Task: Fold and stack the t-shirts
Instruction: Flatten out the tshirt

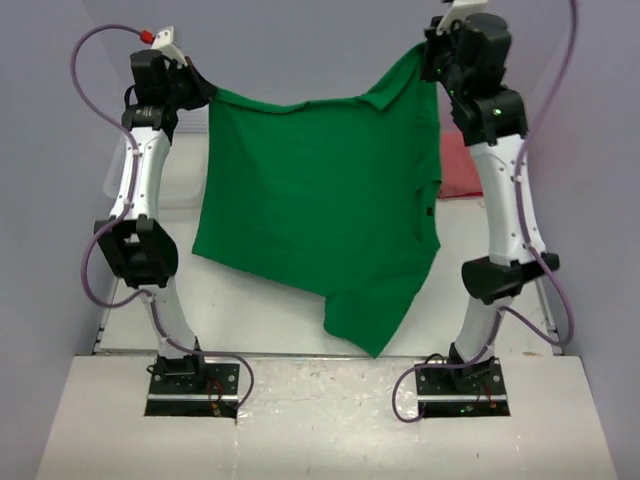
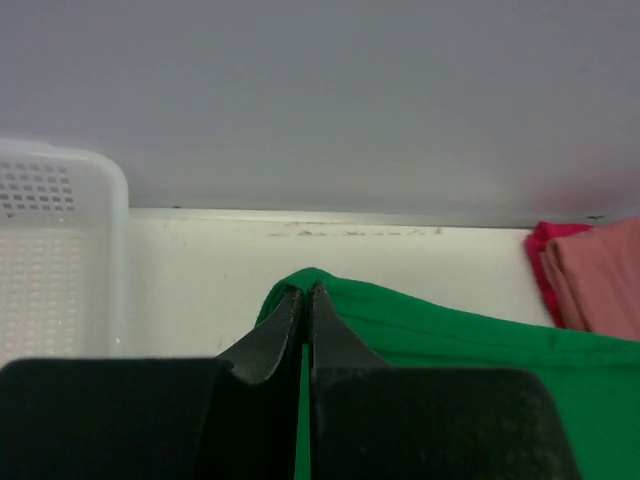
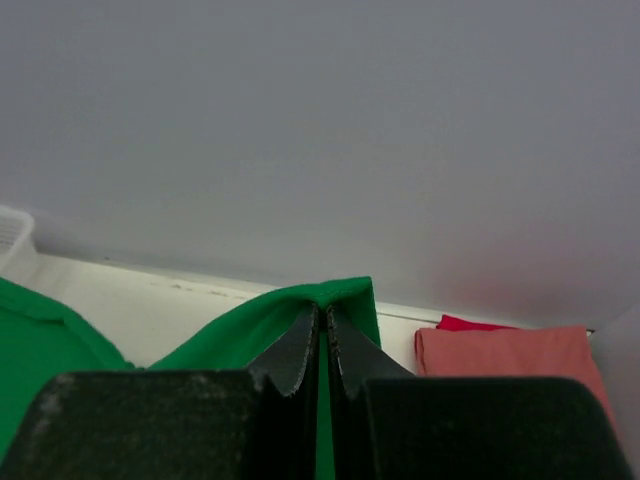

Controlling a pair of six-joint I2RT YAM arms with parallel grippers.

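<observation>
At its two upper corners, your left gripper (image 2: pixel 305 292) and right gripper (image 3: pixel 324 313) are each clamped on the green t-shirt (image 1: pixel 310 210), light limp cloth best held by its edges.

Holding the green t-shirt (image 1: pixel 320 200) spread wide over the table (image 1: pixel 250 320), pinching one top corner in the left gripper (image 1: pixel 207 93) and the other, higher, in the right gripper (image 1: pixel 432 50). Hanging unevenly, dipping lowest right of centre. Showing the salmon-red t-shirt (image 1: pixel 458 165) partly behind the right arm (image 1: pixel 500 200).
</observation>
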